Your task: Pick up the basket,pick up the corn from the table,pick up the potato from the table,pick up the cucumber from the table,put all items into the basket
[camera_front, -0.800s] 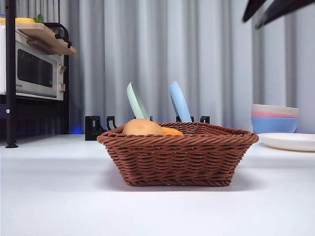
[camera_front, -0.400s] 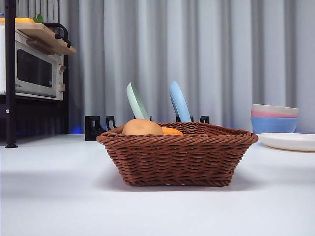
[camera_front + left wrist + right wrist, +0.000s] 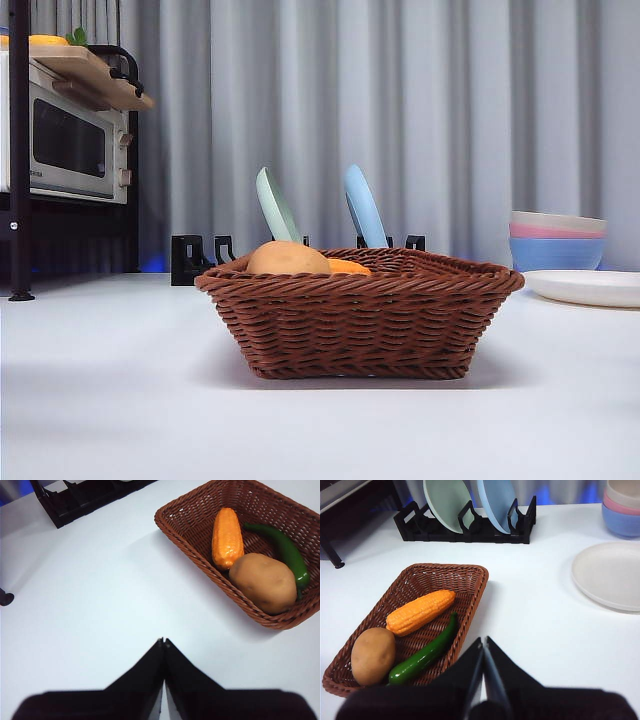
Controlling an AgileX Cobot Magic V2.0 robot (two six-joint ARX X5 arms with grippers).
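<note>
The brown wicker basket [image 3: 360, 320] [image 3: 190, 515] [image 3: 470, 577] rests on the white table [image 3: 120, 400]. Inside it lie the orange corn [image 3: 420, 611] [image 3: 226, 537], the tan potato [image 3: 372, 655] [image 3: 263, 582] [image 3: 288, 258] and the dark green cucumber [image 3: 425, 652] [image 3: 282, 550]. My left gripper [image 3: 163, 641] hovers shut and empty over bare table beside the basket. High above the table, the right gripper [image 3: 483, 641] is also shut and empty, just off the basket's edge. Neither arm shows in the front view.
A black dish rack [image 3: 465, 527] holding a green and a blue plate stands behind the basket. A white plate [image 3: 610, 575] and stacked bowls [image 3: 558, 240] sit at the right. A microwave [image 3: 65, 145] on a shelf is at the far left.
The dark gripper tip at the top right of the front view has withdrawn out of the picture. The basket and vegetables have not moved.
</note>
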